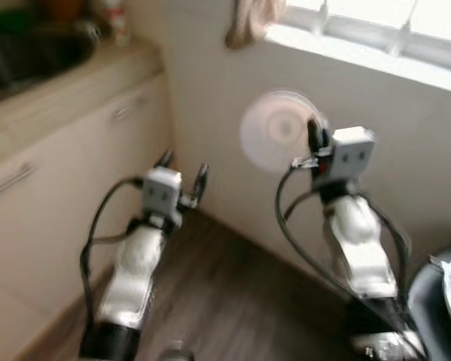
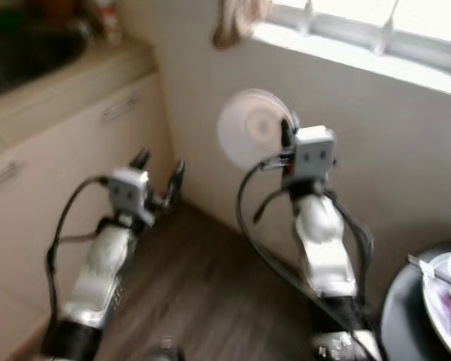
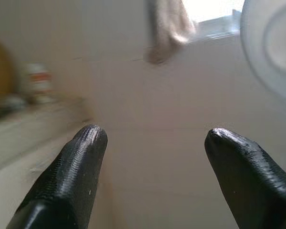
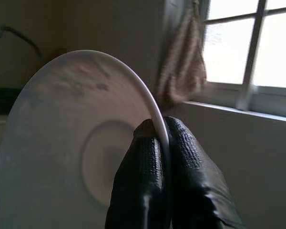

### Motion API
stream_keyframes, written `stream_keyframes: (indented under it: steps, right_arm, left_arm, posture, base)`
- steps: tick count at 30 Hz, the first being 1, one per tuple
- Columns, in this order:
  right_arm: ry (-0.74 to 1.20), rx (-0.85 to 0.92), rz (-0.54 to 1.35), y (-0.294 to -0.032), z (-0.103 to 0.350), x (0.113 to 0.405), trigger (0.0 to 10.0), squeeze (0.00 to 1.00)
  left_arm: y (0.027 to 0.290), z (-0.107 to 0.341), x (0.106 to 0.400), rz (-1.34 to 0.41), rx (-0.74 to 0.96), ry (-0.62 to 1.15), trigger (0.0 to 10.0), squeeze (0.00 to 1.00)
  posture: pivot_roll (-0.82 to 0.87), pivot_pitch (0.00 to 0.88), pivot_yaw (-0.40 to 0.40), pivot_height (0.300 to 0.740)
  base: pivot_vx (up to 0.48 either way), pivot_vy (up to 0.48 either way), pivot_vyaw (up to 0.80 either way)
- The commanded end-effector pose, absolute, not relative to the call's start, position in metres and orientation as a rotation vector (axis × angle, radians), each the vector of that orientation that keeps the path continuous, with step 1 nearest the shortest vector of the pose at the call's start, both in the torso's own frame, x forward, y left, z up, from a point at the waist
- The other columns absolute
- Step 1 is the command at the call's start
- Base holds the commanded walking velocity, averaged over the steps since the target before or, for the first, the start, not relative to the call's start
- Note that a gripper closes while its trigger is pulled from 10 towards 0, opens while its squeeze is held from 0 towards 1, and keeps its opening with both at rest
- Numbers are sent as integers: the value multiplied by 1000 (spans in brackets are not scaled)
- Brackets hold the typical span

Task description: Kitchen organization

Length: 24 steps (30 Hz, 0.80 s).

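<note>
Pinching white plate (image 4: 76, 143) rim, right claw (image 4: 159, 131) | left claw (image 3: 152, 143) wide, empty | eye views blurred

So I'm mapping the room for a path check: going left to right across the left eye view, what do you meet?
Sink in the countertop → left gripper, open, holding nothing → white plate → right gripper, shut on the plate's rim → dark round table at the right edge.
</note>
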State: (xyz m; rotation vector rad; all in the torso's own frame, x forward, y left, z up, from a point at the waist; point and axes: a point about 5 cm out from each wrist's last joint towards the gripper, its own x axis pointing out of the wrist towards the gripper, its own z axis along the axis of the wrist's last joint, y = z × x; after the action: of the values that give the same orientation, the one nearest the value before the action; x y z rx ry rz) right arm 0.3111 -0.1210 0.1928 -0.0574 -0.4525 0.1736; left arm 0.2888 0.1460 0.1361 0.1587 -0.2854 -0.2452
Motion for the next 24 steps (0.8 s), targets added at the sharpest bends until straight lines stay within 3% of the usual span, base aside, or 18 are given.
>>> stream_keyframes:
  steps: [1, 15, 24]
  right_arm:
    - [-462, -81, 148, -129, 194, 312, 0, 0]
    - [-453, -65, 128, -131, 194, 314, 0, 0]
    - [-446, -60, 118, -132, 194, 316, 0, 0]
  left_arm:
    - [137, 139, 287, -271, 144, -302, 10000, 0]
    - [137, 139, 287, -275, 140, -304, 10000, 0]
    - [135, 140, 287, -280, 137, -307, 10000, 0]
  posture:
    - [4, 0, -58, 740]
    - [3, 0, -61, 740]
    - [2, 0, -61, 740]
  base:
    - [244, 0, 800]
    - [323, 0, 797]
    - [344, 0, 0]
